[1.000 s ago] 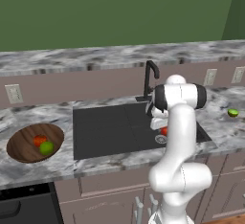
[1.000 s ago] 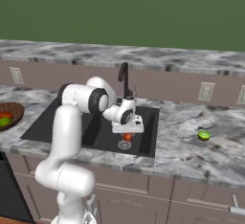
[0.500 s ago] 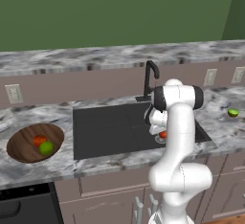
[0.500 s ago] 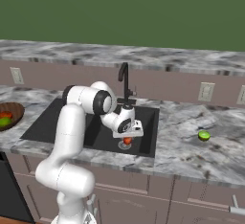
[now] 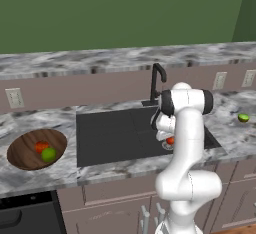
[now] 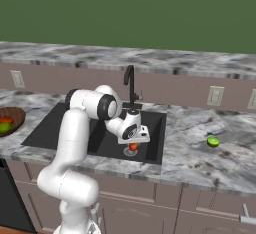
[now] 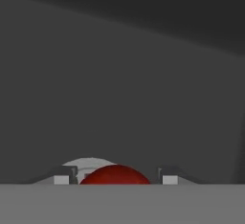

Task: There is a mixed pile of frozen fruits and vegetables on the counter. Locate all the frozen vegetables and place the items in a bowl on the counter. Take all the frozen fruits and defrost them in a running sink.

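Gripper (image 6: 133, 149) down inside the sink (image 6: 60, 128), fingers pinching the red ball (image 6: 132, 147) between them, just above the silver drain (image 7: 86, 163). Ball round, no long axis or heading; no readable writing or labels. Green piece (image 6: 213, 141) lies on the counter (image 6: 200, 153) right of the sink; wooden bowl (image 5: 25, 153) at left holds the tomato (image 5: 41, 146) and green ball (image 5: 49, 154).

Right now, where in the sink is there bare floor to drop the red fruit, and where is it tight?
The sink floor left of the gripper is bare, from the faucet side to the front wall. It is tight at the right end, where the red ball hangs over the drain.
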Available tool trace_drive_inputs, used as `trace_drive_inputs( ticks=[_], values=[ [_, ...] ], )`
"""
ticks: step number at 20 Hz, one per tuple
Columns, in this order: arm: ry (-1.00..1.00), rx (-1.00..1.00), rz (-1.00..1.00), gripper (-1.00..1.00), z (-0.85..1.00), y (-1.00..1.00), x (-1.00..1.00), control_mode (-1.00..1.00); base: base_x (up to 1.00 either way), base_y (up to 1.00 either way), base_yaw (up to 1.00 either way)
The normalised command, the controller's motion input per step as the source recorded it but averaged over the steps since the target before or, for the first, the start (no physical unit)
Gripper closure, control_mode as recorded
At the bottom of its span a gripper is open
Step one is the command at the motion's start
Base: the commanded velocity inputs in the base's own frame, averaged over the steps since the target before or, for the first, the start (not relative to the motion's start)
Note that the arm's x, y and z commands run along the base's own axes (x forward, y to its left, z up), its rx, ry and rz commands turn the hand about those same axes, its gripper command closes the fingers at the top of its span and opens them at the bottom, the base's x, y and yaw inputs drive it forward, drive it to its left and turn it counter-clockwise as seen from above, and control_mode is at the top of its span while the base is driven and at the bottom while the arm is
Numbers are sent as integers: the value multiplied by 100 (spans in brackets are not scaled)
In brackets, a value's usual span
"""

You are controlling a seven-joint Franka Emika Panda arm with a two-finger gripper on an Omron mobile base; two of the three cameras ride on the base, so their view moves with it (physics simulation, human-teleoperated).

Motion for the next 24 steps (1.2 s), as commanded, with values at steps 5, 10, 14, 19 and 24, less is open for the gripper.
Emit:
trace_drive_inputs(
  ticks=[5,10,14,19,24],
  values=[
    [0,-1,0,-100,21,0,-5,-100,0,0,0],
    [1,0,0,-100,85,7,0,-100,0,0,0],
    [1,0,4,-100,85,-8,-6,-100,0,0,0],
    [3,-3,9,-100,73,-45,-25,-100,0,0,0],
    [1,-6,11,-100,76,-45,-26,-100,0,0,0]
  ],
)
